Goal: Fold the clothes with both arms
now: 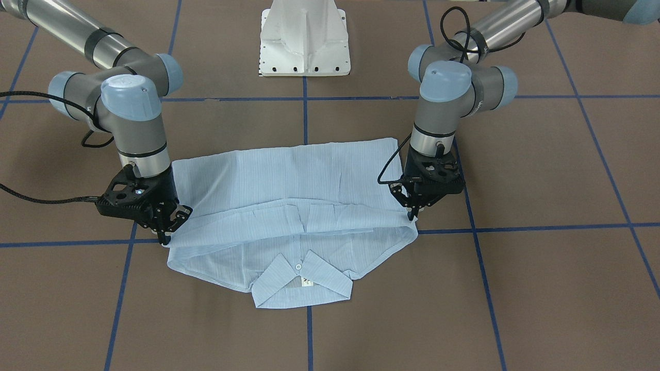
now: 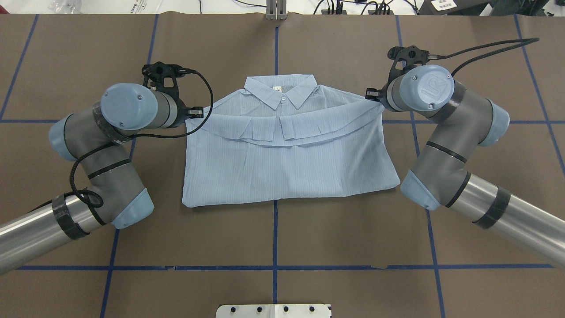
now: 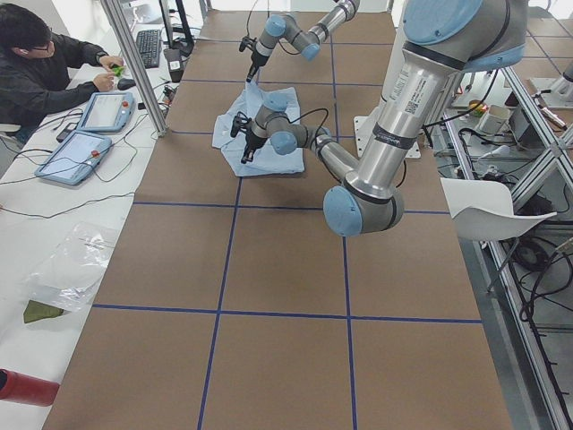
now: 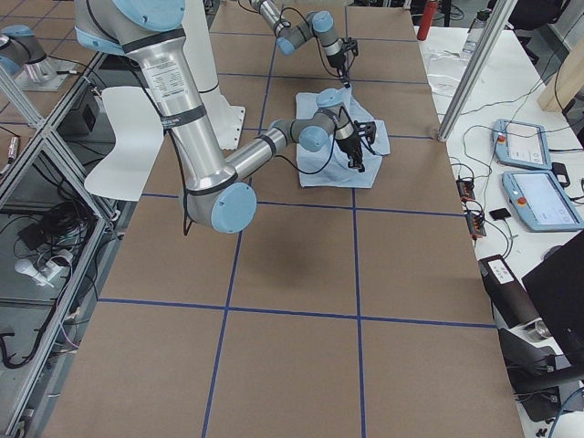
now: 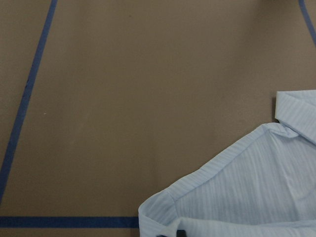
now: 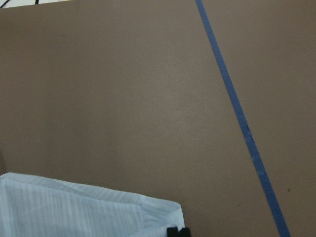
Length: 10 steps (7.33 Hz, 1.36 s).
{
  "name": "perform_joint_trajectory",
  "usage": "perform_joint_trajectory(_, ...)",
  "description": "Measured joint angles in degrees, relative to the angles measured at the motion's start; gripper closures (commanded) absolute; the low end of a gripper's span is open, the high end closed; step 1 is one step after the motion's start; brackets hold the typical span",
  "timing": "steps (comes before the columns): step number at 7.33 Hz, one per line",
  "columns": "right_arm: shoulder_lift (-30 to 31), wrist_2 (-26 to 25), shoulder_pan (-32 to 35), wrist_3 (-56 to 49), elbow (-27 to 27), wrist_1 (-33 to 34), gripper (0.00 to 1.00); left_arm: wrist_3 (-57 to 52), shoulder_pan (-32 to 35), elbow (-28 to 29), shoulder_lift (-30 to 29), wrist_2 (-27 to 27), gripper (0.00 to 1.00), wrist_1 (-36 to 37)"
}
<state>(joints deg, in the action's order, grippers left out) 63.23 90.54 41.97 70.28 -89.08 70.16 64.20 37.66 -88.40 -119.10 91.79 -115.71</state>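
Honestly, looks most of the way done. Starting big: brown table surface (image 1: 541, 170) marked with blue tape lines, then two silver-grey jointed arms with light blue caps, left arm (image 1: 446, 98) and right arm (image 1: 131, 111), reaching down at either side. Between them, flat on mid-table, the light blue finely striped button-up shirt (image 1: 289, 175), lower half already doubled up over the chest, no sleeves showing. Black two-finger left gripper (image 1: 413, 215) and right gripper (image 1: 165, 237), both apparently pinched shut on the ends of that folded-over edge. Pointed collar (image 1: 304, 281) uncovered. Remaining, probably: letting go, maybe one more fold.
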Motion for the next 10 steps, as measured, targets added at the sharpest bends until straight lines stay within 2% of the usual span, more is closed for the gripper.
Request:
perform_joint_trajectory(2, -2.17, 1.19, 1.23, -1.00, 4.32, -1.33, 1.00, -2.82, 0.53, 3.59, -0.47, -0.63, 1.00, -3.36)
perform_joint_trajectory(6, -5.77, 3.17, 2.72, -1.73, 5.86, -1.38, 1.00, -5.47, 3.03, 4.30, -3.59, 2.29, 1.00, -3.90)
perform_joint_trajectory(7, -5.93, 3.22, 2.74, -1.89, 6.71, -1.40, 0.12, -5.54, 3.21, 4.51, -3.85, 2.67, 0.57, -3.91)
perform_joint_trajectory(8, -5.88, 3.23, 2.76, -2.18, 7.41, -1.44, 0.00, -5.86, 3.26, 4.93, -3.81, 2.76, 0.01, -3.93)
perform_joint_trajectory(10, -5.54, 3.40, 3.02, -4.22, 7.48, -1.54, 0.00, -11.09, 3.63, 4.51, -2.61, 2.81, 0.00, -4.41)
